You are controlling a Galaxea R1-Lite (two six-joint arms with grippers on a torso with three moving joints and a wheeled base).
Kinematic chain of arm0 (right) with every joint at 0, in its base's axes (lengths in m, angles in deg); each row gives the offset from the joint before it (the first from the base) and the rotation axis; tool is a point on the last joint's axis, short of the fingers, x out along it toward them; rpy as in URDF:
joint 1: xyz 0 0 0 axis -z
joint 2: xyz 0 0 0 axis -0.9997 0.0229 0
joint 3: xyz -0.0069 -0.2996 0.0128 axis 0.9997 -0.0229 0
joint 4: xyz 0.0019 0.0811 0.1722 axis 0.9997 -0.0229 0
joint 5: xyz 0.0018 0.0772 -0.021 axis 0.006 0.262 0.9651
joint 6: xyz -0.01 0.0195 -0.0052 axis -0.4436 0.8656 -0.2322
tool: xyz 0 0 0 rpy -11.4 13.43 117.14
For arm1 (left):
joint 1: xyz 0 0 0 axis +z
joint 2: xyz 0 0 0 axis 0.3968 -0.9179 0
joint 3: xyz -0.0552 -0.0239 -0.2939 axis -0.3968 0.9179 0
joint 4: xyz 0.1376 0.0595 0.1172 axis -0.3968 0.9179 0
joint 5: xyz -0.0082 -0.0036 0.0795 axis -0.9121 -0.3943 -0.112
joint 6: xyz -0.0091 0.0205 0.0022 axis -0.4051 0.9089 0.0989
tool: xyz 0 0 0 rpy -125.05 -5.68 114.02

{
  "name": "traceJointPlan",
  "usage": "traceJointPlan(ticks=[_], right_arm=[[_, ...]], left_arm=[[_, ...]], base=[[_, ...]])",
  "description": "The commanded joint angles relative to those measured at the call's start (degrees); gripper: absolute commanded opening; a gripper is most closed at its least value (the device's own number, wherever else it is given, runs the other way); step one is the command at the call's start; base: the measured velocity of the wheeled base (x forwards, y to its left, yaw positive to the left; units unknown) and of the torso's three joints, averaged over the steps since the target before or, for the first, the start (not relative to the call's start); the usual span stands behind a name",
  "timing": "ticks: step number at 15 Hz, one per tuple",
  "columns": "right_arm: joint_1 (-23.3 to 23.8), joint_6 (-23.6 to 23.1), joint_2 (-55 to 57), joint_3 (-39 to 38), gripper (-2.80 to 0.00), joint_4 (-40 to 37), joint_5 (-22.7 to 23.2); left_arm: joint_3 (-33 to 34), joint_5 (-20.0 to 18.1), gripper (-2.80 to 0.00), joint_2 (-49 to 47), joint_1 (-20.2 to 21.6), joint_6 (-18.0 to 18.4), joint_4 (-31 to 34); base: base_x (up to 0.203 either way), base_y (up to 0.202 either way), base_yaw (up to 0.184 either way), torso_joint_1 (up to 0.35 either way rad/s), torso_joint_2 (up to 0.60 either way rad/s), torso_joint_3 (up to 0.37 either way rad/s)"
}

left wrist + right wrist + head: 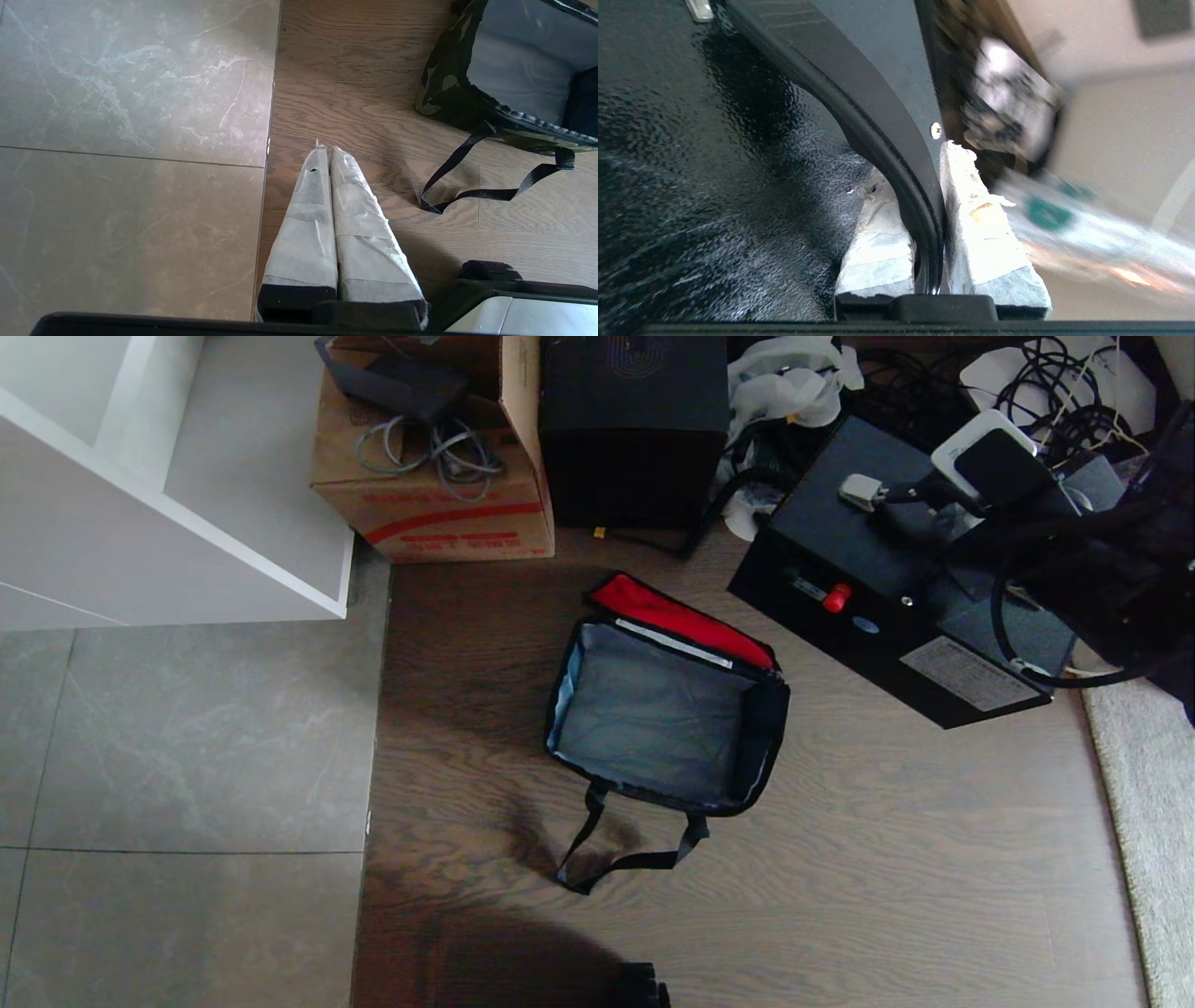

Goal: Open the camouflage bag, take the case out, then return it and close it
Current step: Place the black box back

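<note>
The right gripper [930, 233] has its jaws pinching the case [896, 607] by its handle, off to the right of the open, empty camouflage bag [665, 709] on the floor. Left jaws pressed together.

Soft cloth camouflage bag [761, 728], matt grey lining, woven black strap [624, 859]. Textured, slightly glossy black case [714, 163], probably hard plastic. Grained wood floor [840, 896] beside smooth stone-look tiles [187, 756]. Frayed tape-wrapped fingers [971, 224].
</note>
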State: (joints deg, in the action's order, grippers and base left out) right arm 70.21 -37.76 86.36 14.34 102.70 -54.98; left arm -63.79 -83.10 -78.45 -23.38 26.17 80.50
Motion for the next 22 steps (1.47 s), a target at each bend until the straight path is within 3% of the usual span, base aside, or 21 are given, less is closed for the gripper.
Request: traceJointPlan(ticks=[1, 3, 9, 11, 14, 19, 22], right_arm=[[-6.8, 2.28, -3.1, -1.91, -2.8, -0.95, 0.2], [-11.03, 5.85, -2.75, -2.3, -2.8, -2.21, 1.77], [-16.48, 6.59, 0.2, -4.44, -2.8, -1.89, 6.46], [-18.0, 9.26, 2.27, -4.42, -2.8, -1.56, 8.15], [-18.78, 12.27, 5.17, -4.5, -2.8, -1.53, 14.84], [-18.74, 12.98, 9.53, -4.22, -2.8, 0.84, 17.14], [-18.7, 13.24, 10.74, -3.36, -2.8, 0.2, 21.71]], left_arm=[[0.45, 0.04, -2.8, 0.02, 0.0, -0.04, -0.03], [0.44, 0.04, -2.8, 0.02, 0.0, -0.04, -0.03], [0.45, 0.07, -2.8, 0.02, 0.0, -0.04, -0.03], [0.44, 0.04, -2.8, 0.02, 0.0, -0.04, -0.03], [0.5, 0.04, -2.8, 0.02, 0.0, -0.04, -0.03], [0.5, 0.04, -2.8, 0.02, 0.0, -0.04, -0.03], [0.53, 0.04, -2.8, 0.02, 0.0, -0.04, -0.03]], base=[[0.0, 0.0, 0.0, 0.0, 0.0, 0.0], [0.0, 0.0, 0.0, 0.0, 0.0, 0.0], [0.0, 0.0, 0.0, 0.0, 0.0, 0.0], [0.0, 0.0, 0.0, 0.0, 0.0, 0.0], [0.0, 0.0, 0.0, 0.0, 0.0, 0.0], [0.0, 0.0, 0.0, 0.0, 0.0, 0.0], [0.0, 0.0, 0.0, 0.0, 0.0, 0.0]])
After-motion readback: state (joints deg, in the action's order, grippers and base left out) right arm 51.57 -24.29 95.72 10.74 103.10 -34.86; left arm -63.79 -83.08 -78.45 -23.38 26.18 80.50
